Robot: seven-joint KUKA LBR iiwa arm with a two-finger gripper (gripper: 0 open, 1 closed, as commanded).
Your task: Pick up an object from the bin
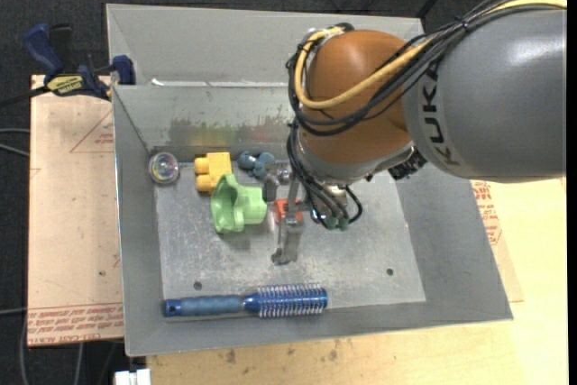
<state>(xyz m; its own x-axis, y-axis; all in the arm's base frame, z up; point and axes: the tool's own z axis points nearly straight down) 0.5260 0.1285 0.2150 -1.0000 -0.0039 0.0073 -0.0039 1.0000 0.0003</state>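
Over the floor of a grey metal bin [370, 270], nr its ctr, the tool [285, 253] of a KUKA arm [505, 95] points down w/ its tip at or just above bare metal. How far open it is cannot be told, and no obj. is seen in its grip. An orange cover [347, 95] w/ looped cables sits on the wrist above it.

Nearest obj. is a small red-orange piece, partly hidden by the tool's shaft; next is a green plastic piece [238, 205], at approx 10 o'clock from the tool tip and just beside the tool's shaft, though apart from the tip. It is pale, bright green, chunky and curved, w/ a rounded hollow in its upper part and a broader base; its exact kind cannot be told.

Beyond it, also toward 10 o'clock, lies a yellow block [215, 169], touching or nearly touching the green piece's top. Farther out, by the bin's 9 o'clock wall, rests a small clear ball [164, 167]. At 11 o'clock from the tool, nr the back wall, is a small blue-grey piece [256, 162]. At 6 to 7 o'clock, well apart from the tool, a blue hairbrush [248, 303] lies flat along the front edge, bristle head toward 3 o'clock.
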